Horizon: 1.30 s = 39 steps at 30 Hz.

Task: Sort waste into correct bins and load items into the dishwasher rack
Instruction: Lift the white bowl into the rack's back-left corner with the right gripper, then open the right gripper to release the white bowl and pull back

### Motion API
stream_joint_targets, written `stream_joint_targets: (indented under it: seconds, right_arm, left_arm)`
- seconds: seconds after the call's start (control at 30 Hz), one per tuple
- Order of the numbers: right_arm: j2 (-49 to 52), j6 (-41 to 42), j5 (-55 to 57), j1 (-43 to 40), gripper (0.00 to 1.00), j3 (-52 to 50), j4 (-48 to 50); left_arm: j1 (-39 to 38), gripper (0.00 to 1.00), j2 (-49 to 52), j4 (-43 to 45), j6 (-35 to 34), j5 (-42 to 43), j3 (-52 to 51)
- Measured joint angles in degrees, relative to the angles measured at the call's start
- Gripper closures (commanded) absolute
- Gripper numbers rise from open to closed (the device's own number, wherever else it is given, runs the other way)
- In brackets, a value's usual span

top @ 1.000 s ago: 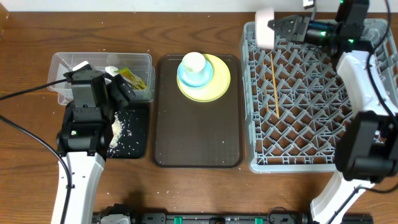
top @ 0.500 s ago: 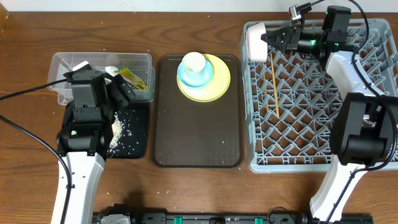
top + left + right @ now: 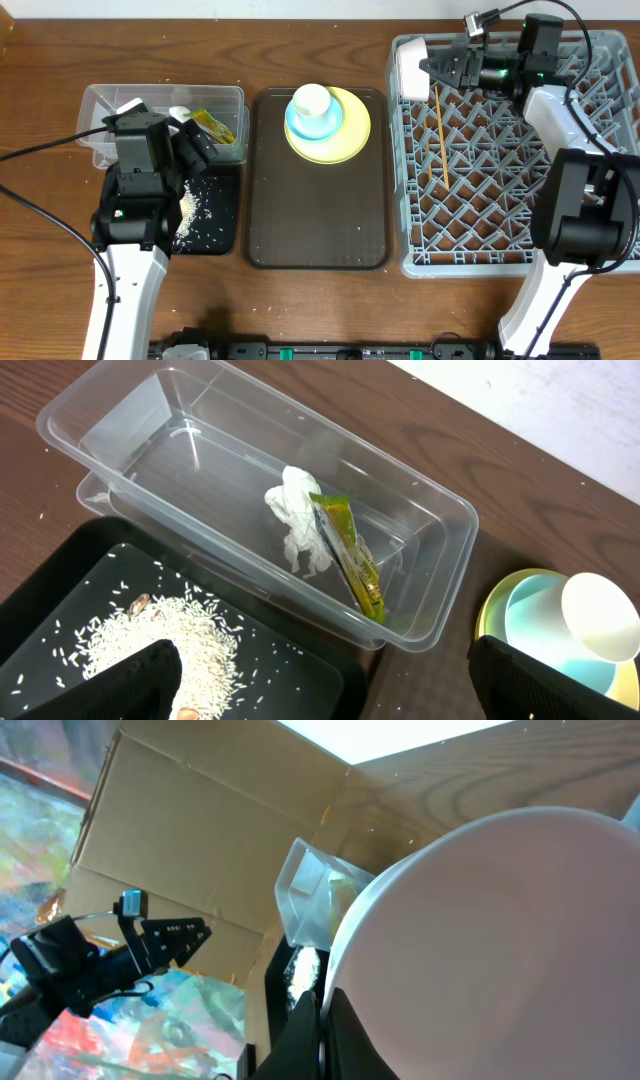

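Overhead: your right gripper (image 3: 437, 68) clenches the round white bowl (image 3: 407, 64) on edge, the grey lattice plastic dishwasher rack (image 3: 480, 255) below its jaws.

Left wrist: your left gripper (image 3: 322, 660) is spread and empty. A crumpled white tissue (image 3: 295, 520) and yellow-green snack wrapper (image 3: 350, 555) lie ahead of its jaws in the clear rectangular tub (image 3: 440, 550).

Right wrist: the bowl's rim sits pinched between the jaws.

Shows even, bright overhead light and soft, short shadows. Catches pale glare on the clear tub (image 3: 230, 450) walls. Blows out to white atop the right wrist view and softens the close white bowl (image 3: 500, 950).
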Motion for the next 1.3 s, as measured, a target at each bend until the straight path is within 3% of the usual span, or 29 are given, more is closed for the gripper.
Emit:
stream_joint_targets:
  seconds: [0.17, 0.33, 0.77, 0.87, 1.1, 1.3]
  right_arm:
    - [0.00, -0.87, 0.15, -1.57, 0.99, -0.70, 0.02]
    - [0.00, -1.86, 2.01, -2.86, 0.87, -1.09, -0.15]
    - [0.00, -2.29, 7.78, -6.03, 0.68, -1.18, -0.07]
    - [0.00, -1.16, 8.46, -7.32, 0.71, -1.18, -0.09]
    - [-0.94, 1.64, 14.91, -9.53, 0.95, -1.27, -2.54]
    - [-9.55, -3.23, 31.12, -7.72, 0.99, -1.68, -13.79]
  left_arm:
    - [0.00, 0.06, 0.00, 0.00, 0.00, 0.00, 0.00]
    - [0.00, 0.06, 0.00, 0.02, 0.00, 0.00, 0.00]
    - [0.00, 0.05, 0.00, 0.00, 0.00, 0.00, 0.00]
    - [0.00, 0.06, 0.00, 0.00, 0.00, 0.00, 0.00]
    - [0.00, 0.05, 0.00, 0.02, 0.00, 0.00, 0.00]
    - [0.00, 0.05, 0.00, 0.00, 0.00, 0.00, 0.00]
